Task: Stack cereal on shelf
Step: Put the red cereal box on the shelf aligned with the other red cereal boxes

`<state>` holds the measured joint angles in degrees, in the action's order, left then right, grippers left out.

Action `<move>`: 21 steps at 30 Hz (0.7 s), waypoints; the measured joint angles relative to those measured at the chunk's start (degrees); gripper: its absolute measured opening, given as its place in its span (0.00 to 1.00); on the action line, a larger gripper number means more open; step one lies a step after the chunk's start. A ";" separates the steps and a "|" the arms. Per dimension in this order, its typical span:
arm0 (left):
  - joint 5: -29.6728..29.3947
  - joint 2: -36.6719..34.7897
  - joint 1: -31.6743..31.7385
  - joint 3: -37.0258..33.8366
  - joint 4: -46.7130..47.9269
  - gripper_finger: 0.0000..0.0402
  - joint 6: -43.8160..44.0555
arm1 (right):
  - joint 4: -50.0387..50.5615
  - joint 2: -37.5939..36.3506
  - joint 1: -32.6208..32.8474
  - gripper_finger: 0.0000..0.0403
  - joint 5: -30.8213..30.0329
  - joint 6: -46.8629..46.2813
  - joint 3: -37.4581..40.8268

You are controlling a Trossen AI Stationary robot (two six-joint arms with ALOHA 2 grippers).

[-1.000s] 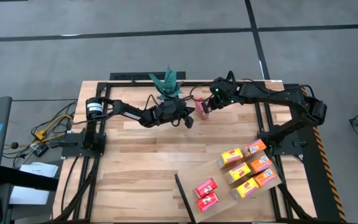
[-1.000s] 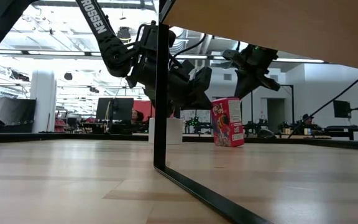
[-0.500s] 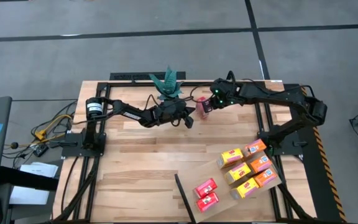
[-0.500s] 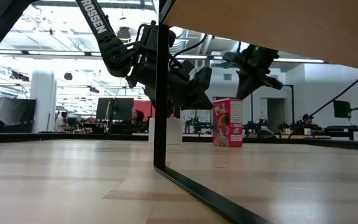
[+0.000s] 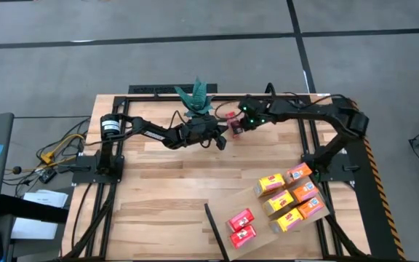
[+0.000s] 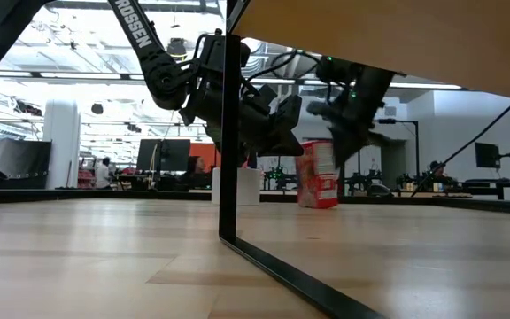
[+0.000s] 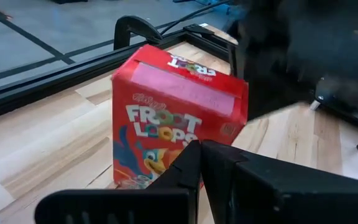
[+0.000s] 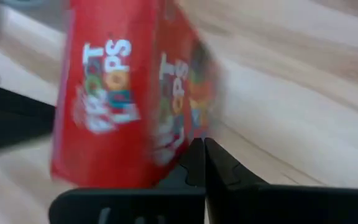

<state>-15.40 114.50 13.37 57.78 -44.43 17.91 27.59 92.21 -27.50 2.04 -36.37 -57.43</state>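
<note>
Since half a second ago the right gripper [image 5: 240,124] has swung in toward the red cereal box [image 5: 233,127], and in the low view the box now leans instead of standing square. It sits at the table's far edge, at about twelve o'clock from the table's centre, just beside the potted plant [image 5: 197,98]. In both wrist views the fingers look pressed together in front of the box, clenched on nothing, so this reads as a nudge rather than a grasp. The left gripper [image 5: 219,140] waits at the box's eight o'clock. The shelf [image 5: 268,222] lies well apart at five o'clock, holding the other boxes [image 5: 293,196]. Likely the box is being repositioned for pickup; it could topple.
</note>
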 joint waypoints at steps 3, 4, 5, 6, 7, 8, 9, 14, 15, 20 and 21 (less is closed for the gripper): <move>0.11 0.00 0.00 0.00 0.04 0.00 -0.84 | -1.02 1.23 1.10 0.01 0.23 0.21 0.37; 0.22 0.00 0.00 0.00 0.05 0.00 -1.02 | -1.48 0.91 1.18 0.01 0.14 0.21 0.25; 0.37 0.00 0.00 0.00 0.05 0.00 -1.06 | -1.79 0.72 1.26 0.01 -0.20 0.24 0.06; 0.79 0.00 0.02 0.00 0.04 0.00 -1.16 | -1.96 0.73 1.24 0.02 -0.24 0.34 0.00; 1.11 0.00 0.02 0.00 0.05 0.00 -1.16 | -1.67 0.73 1.22 0.02 -0.23 0.49 0.07; 1.20 0.00 0.02 0.00 0.11 0.00 -1.18 | -1.39 0.49 1.17 0.02 -0.24 0.71 0.18; 1.22 0.00 0.02 0.00 0.23 0.00 -1.18 | -1.54 0.03 1.17 0.02 -0.25 0.87 0.22; 1.30 -0.05 0.02 0.00 1.59 0.00 -2.56 | -2.77 -1.02 1.47 0.01 0.84 2.15 -0.14; 1.63 -0.07 0.02 0.00 2.12 0.00 -3.16 | -1.81 -1.16 1.66 0.02 0.77 2.08 -0.66; 2.06 -0.07 0.02 0.00 3.59 0.00 -4.12 | 2.84 -4.07 1.63 0.02 -0.57 3.49 -2.05; 1.93 -0.07 0.07 -0.02 3.64 0.00 -4.09 | 3.25 -5.00 1.62 0.01 -0.78 3.61 -2.05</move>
<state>-13.47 114.43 13.44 57.76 -40.80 13.82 30.84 87.21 -25.87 1.25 -32.75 -59.48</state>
